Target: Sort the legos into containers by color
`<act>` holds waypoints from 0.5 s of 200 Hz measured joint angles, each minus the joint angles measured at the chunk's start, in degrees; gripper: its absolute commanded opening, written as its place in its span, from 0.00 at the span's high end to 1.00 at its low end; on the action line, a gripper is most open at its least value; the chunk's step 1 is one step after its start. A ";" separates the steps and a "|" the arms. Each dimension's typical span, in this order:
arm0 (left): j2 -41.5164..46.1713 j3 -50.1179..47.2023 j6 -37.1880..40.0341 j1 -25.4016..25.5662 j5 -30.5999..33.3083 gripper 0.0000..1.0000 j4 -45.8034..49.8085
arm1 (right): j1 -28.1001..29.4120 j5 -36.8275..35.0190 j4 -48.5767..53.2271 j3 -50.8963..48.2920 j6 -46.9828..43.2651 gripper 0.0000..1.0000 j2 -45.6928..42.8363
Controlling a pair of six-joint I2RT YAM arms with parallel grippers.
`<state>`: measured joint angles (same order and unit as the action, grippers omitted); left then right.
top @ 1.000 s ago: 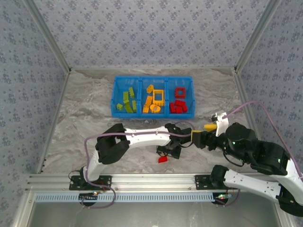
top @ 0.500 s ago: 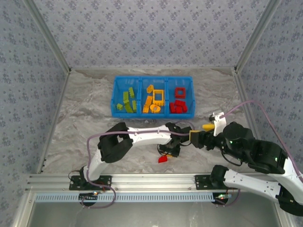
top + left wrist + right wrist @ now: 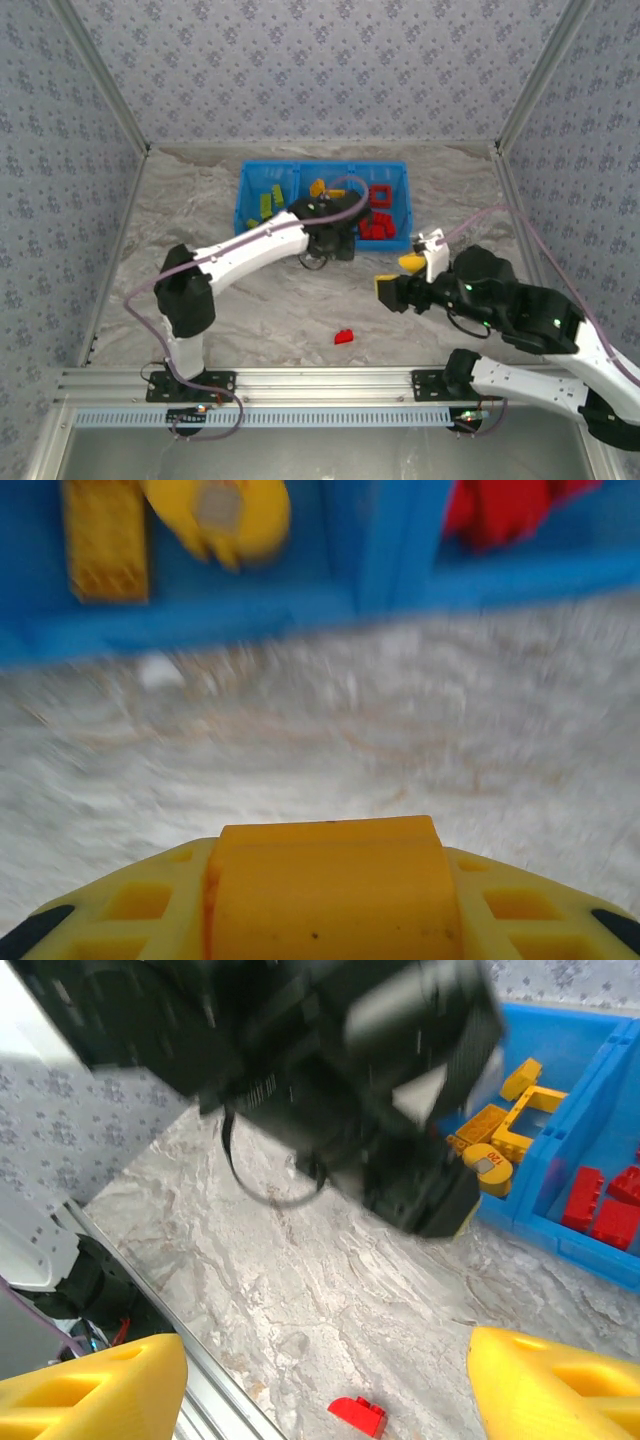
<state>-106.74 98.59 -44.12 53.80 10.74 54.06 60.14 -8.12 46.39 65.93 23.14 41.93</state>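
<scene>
Marble table (image 3: 240, 300) | right pincer (image 3: 398, 276) spread, red lego (image 3: 343, 336) near | left pincer (image 3: 335, 243) pinching orange lego (image 3: 330, 900)

Smears, cut edges, cover
Left wrist view: bin (image 3: 380, 550) and bricks (image 3: 105, 540) smeared; left gripper (image 3: 335, 900) cut by bottom edge, jaw state unreadable. From above, bin partly covered by left arm (image 3: 250, 245).
</scene>
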 measured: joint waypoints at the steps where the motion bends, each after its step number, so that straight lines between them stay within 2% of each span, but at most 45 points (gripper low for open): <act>1: 0.04 0.07 0.11 -0.17 0.02 0.59 -0.04 | 0.00 -0.02 -0.11 -0.02 -0.02 0.24 0.13; 31: 0.11 1.18 4.35 -7.02 -0.70 0.59 -2.10 | -0.26 -0.02 -6.03 -3.91 -0.74 0.24 5.88; 53: -3.06 3.76 7.10 -10.80 -2.03 0.59 -3.63 | -0.66 -0.04 -9.44 -7.37 -0.98 0.25 9.42; 100: -12.11 10.64 10.34 -12.94 -2.75 0.58 -6.16 | -1.29 -0.17 -14.88 -10.75 -0.85 0.25 11.32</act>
<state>-118.85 109.23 -33.78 40.86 7.99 47.90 58.85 -8.29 31.51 55.18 22.28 53.25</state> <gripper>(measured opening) 0.456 0.751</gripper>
